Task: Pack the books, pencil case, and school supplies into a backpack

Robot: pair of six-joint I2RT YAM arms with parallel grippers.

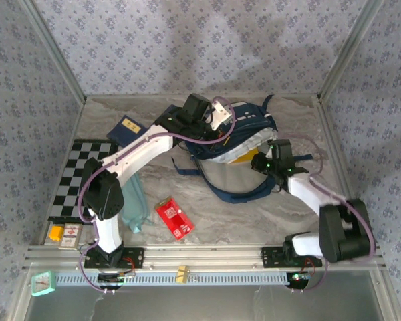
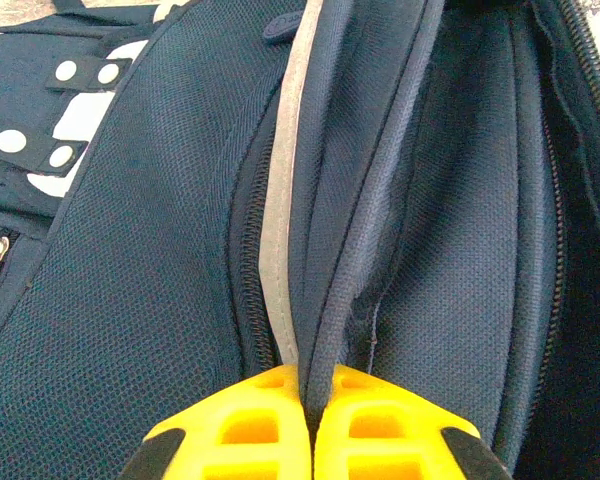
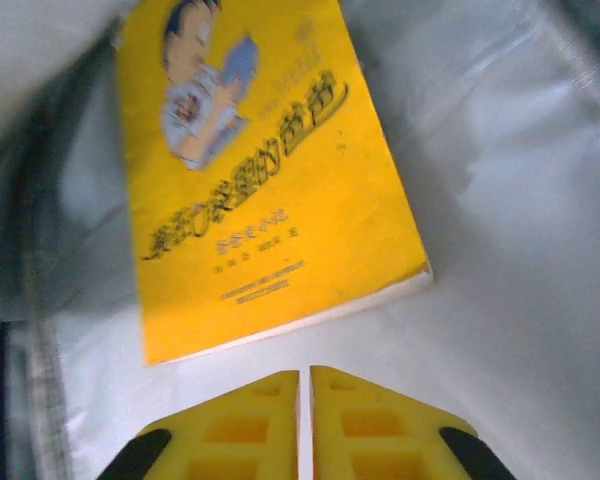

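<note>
My left tool (image 2: 308,378) is clamped on the floppy zipper rim of the backpack (image 2: 130,300), propping its mouth open. My right tool (image 3: 305,382) is closed and empty inside the backpack, just over the yellow cartoon book (image 3: 270,190). I judge the book thin, stiff and light, best pinched at an edge.

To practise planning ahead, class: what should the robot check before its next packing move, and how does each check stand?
1. Grip of left tool on backpack rim: ok, clamped.
2. Load in right tool: ok, empty, shut.
3. Placement of yellow book: ok, lying inside backpack.
4. Packing of pencil case: not ok, on table.
5. Packing of red packet: not ok, on table.
6. Packing of navy book: not ok, on table.
</note>
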